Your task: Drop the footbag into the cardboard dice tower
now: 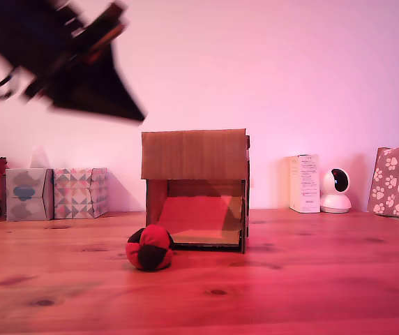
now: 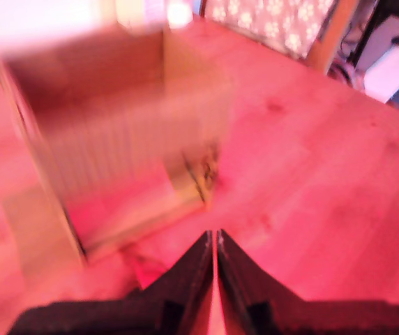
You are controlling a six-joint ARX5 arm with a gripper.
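The footbag, a small ball of red and black panels, lies on the wooden surface just in front of the cardboard dice tower, at the tower's front corner on the exterior view's left and touching or nearly touching its base. The tower stands upright near the middle of the surface, its flat upper panel facing the camera and a sloped ramp showing through the lower opening. The claw hangs in the air high toward the exterior view's left, blurred, well above the footbag, its tips about level with the tower's top. In the wrist view the claw has its two dark fingers pressed together with only a thin slit between them and nothing held; the tower appears there as a blurred brown box beyond the tips. Along the back edge of the surface stand two patterned boxes at the exterior view's left, and a white carton, a small white camera and a paw-print cushion at the right.
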